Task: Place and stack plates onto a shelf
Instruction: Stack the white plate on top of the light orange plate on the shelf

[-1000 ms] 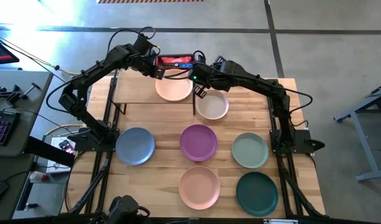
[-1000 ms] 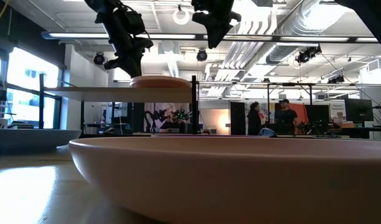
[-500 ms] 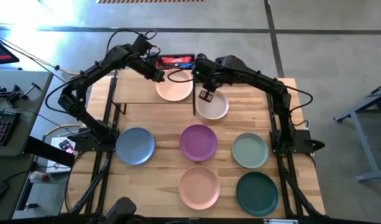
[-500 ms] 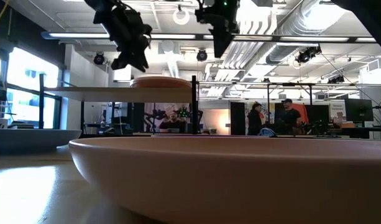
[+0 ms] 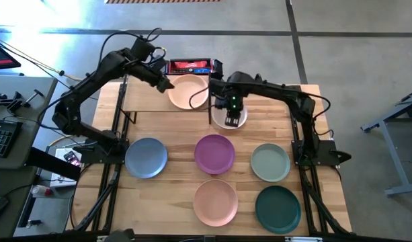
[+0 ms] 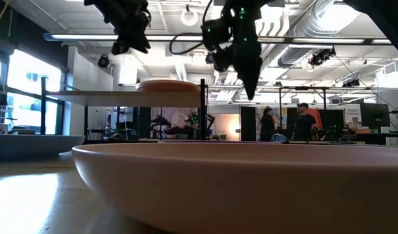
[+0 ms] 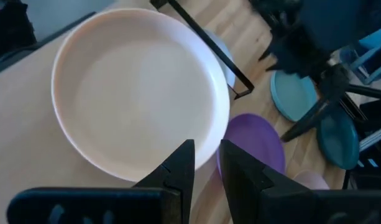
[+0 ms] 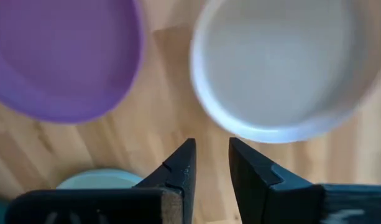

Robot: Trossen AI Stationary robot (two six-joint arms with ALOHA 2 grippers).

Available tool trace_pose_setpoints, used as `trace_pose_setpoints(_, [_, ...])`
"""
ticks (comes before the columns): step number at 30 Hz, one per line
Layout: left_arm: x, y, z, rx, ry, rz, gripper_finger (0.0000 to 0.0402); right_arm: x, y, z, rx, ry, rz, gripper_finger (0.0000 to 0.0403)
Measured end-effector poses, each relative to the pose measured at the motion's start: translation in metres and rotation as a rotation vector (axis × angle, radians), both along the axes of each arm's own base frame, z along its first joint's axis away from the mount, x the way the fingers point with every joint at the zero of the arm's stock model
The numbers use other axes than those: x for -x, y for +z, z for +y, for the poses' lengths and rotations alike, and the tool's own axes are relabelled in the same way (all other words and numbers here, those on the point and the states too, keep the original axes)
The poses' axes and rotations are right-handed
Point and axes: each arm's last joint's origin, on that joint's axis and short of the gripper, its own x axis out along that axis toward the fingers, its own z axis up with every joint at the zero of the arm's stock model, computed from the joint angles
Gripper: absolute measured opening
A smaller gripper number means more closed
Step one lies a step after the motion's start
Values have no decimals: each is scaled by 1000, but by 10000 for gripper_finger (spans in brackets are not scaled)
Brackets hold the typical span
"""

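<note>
Right gripper (image 5: 232, 114), fingers narrowly parted and empty, above round cream plate (image 5: 230, 114) right of shelf (image 5: 148, 101) bearing one pale-pink plate (image 5: 187, 93).

A red and black flat object (image 5: 189, 66) is lying just beyond the far edge of the wooden tabletop (image 5: 172, 188). A keyboard with lit keys (image 5: 0, 138) is sitting on a grey side desk (image 5: 17, 101) left of the table, with a dark clamp-like tool (image 5: 14, 101) resting farther along the same desk. Cables (image 5: 37, 64) are trailing across the grey floor (image 5: 353, 40). In the low view, two people (image 6: 286, 122) are standing in the background of the room, under exposed ceiling ducts (image 6: 296, 26) and hanging lights (image 6: 211, 57). Bright windows (image 6: 23, 91) are showing at the left.
</note>
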Motion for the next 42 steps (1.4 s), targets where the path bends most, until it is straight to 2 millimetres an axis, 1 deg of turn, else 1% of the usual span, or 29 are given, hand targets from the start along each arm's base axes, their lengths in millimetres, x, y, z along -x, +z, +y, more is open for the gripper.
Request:
trace_pose_setpoints(3, [3, 4, -3, -13, 4, -6, 65, 3, -14, 3, -61, 18, -4, 74])
trace_pose_setpoints(8, [7, 4, -4, -52, 53, 48, 65, 20, -20, 10, -46, 61, -66, 74])
trace_pose_setpoints(12, [8, 2, -4, -63, 82, 92, 65, 36, -24, 16, 14, 120, -204, 74])
trace_pose_setpoints(16, [8, 0, -4, -58, 83, 99, 65, 52, -33, 20, 79, 141, -351, 74])
trace_pose_setpoints(19, [8, 1, -4, -59, 83, 98, 65, 63, -45, 24, 106, 173, -399, 74])
trace_pose_setpoints(23, [8, 1, -3, -50, 95, 95, 65, 74, -66, 28, 91, 205, -368, 74])
trace_pose_setpoints(28, [8, 1, -3, -58, 104, 101, 65, 78, -84, 30, 113, 242, -378, 74])
trace_pose_setpoints(33, [9, 1, -3, -69, 117, 113, 65, 77, -92, 30, 153, 286, -423, 74])
trace_pose_setpoints(38, [9, 0, -3, -69, 118, 113, 65, 75, -99, 26, 153, 298, -415, 74])
trace_pose_setpoints(42, [9, 0, -2, -67, 122, 113, 65, 74, -111, 22, 138, 298, -383, 74])
